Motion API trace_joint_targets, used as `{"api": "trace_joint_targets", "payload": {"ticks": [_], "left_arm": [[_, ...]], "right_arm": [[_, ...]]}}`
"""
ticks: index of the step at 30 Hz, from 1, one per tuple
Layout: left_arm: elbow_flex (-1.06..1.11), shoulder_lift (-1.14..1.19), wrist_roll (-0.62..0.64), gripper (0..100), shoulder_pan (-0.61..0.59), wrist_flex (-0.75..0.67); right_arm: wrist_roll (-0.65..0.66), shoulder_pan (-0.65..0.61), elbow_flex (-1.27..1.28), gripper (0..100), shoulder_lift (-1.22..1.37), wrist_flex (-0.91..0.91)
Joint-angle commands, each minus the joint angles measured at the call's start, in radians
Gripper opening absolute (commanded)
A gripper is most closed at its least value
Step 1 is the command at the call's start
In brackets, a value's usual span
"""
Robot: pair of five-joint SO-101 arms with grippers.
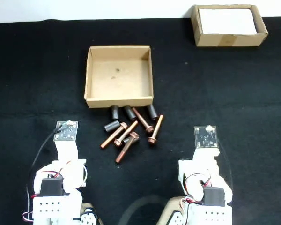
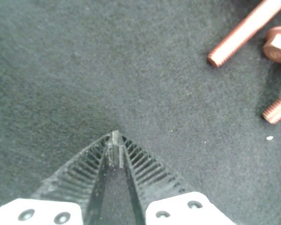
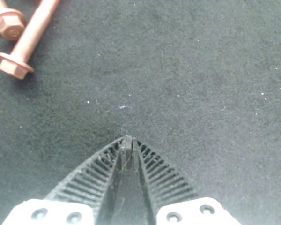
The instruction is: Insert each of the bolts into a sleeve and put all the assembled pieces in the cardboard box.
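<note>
My high camera looks down over the whole table (image 1: 33, 70) from well back. Both wrist cameras sit close above it, facing down, and each shares the scattered bolts (image 1: 127, 132) with the high view.

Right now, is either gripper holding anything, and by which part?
Nothing. The left gripper and the right gripper are both shut and empty.

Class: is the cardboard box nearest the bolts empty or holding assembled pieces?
Empty: the cardboard box shows a bare floor; bolts and sleeves lie outside it.
</note>
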Motion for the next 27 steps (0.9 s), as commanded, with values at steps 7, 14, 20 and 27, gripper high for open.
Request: {"api": "trace_joint_targets", "payload": {"ticks": [7, 14, 20, 27], "left_arm": [[-0.01, 0.008, -0.008, 1, -0.001, -0.002], [-0.01, 0.008, -0.008, 1, -0.002, -0.002], [-0.019, 0.007, -0.011, 1, -0.01, -0.078], [-0.295, 0.012, -0.012, 1, -0.007, -0.072]], "right_arm": [[-0.002, 0.008, 0.127, 0.6, -0.007, 0.007], [-0.002, 0.008, 0.127, 0.6, -0.007, 0.007], [-0.002, 0.008, 0.127, 0.6, -0.007, 0.007], [-0.002, 0.008, 0.127, 0.6, -0.007, 0.007]]}}
